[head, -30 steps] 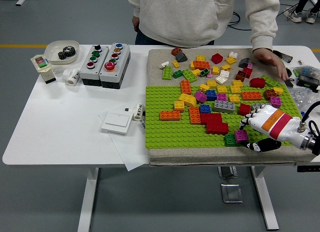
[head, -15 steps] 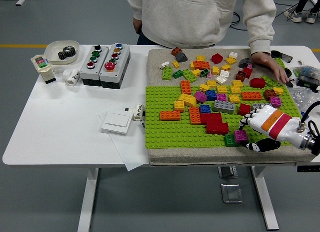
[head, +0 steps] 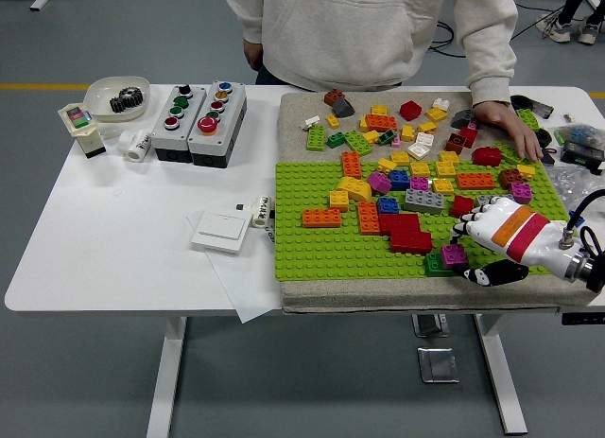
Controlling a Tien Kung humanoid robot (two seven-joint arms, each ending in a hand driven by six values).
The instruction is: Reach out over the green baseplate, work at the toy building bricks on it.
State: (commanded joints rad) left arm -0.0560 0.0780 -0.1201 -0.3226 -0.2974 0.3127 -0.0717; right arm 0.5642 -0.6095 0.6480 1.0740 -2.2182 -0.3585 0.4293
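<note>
Head view: green baseplate (head: 312,244) lay on a grey mat (head: 302,112) on the right half of the white table (head: 113,239), with bricks pressed on across its middle and right and loose ones scattered on the mat beyond the far edge.

Right hand (head: 496,239) was in from the right over the near-right corner of the plate, fingers curled down around a small purple brick (head: 455,256). It read as clamped on that brick, thumb on the near side and fingertips (head: 463,232) on the far side. A green brick (head: 436,264) sat touching the purple one on its left. Left arm wasn't visible.

A big dark-red brick (head: 405,232) sat just left of the hand; an orange brick (head: 321,218) stood alone further left.

Handling guess: rigid, light hard plastic with smooth, slippery sides, so grip needs to be on two opposite side walls, not the studs. If it's seated on the plate it'll resist a straight pull; tilting it off should free it more easily. Risk was dragging the green neighbour along with it.

Person stood at the far side, one hand (head: 510,126) resting flat on the mat at the far right, near a red brick (head: 486,156). Two button boxes (head: 198,121) sat far left of the mat, well apart from the work.
</note>
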